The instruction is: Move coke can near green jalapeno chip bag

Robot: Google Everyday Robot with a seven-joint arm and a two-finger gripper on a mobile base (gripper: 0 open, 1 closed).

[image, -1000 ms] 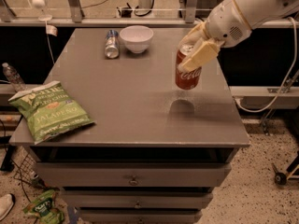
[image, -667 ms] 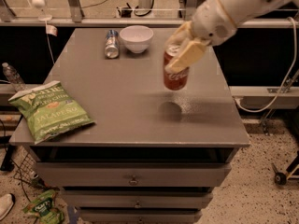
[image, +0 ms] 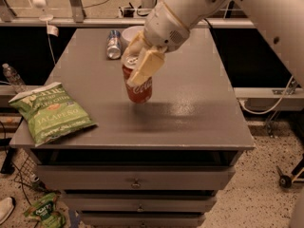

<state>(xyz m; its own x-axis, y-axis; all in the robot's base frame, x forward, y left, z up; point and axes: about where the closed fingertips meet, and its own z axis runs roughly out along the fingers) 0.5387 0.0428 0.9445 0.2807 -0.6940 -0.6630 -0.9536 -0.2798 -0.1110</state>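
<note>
The red coke can (image: 139,88) hangs a little above the middle of the grey table, upright, held from above by my gripper (image: 140,64). The cream fingers (image: 146,68) are shut around the can's upper half. The light-green jalapeno chip bag (image: 51,112) lies flat at the table's front left corner, overhanging the left edge. The can is well to the right of the bag, with bare table between them.
A silver-and-blue can (image: 113,43) lies on its side at the back of the table (image: 199,122). A white bowl (image: 129,33) stands behind my arm, partly hidden. A water bottle (image: 12,78) and a small green bag (image: 45,210) are off the table at left.
My gripper has carried the coke can leftward and toward the front, from the table's right side to its middle, closer to the chip bag.
</note>
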